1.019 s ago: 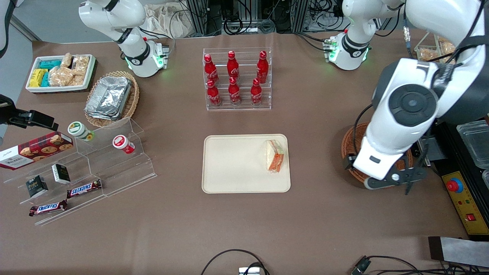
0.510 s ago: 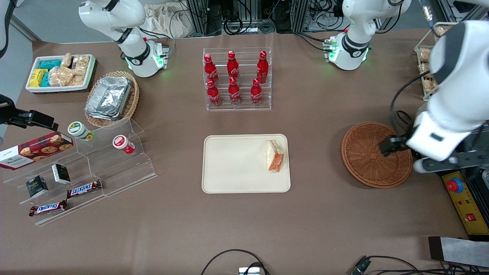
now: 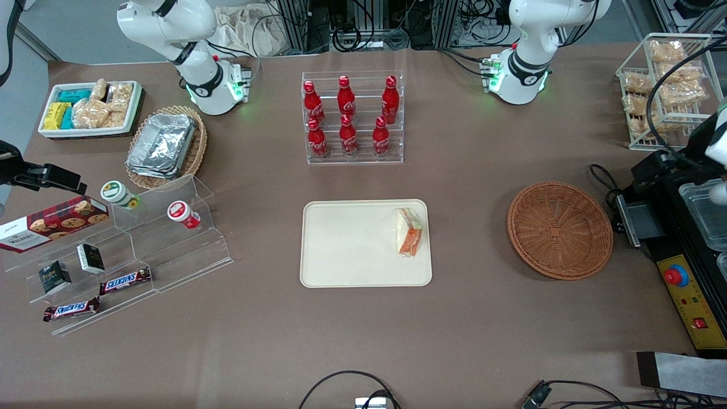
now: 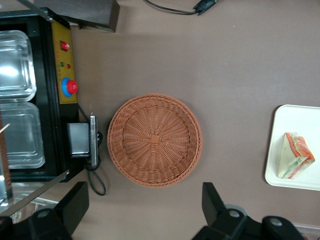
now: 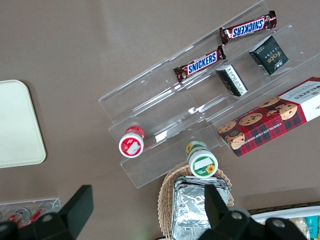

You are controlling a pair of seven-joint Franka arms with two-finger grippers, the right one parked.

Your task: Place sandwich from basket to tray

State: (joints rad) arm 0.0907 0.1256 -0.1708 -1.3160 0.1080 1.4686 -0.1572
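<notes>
Your claw (image 4: 145, 212) hangs wide open and empty high above the bare basket (image 3: 560, 229), while the sandwich (image 3: 409, 232) lies on the tray (image 3: 346, 244), at its basket-side end.

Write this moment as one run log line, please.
sandwich: on tray | basket: empty | gripper: open, above basket

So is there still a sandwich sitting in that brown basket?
No, the basket holds nothing; the sandwich lies on the tray, and the robot's hand hangs open above the table beside the basket.
</notes>
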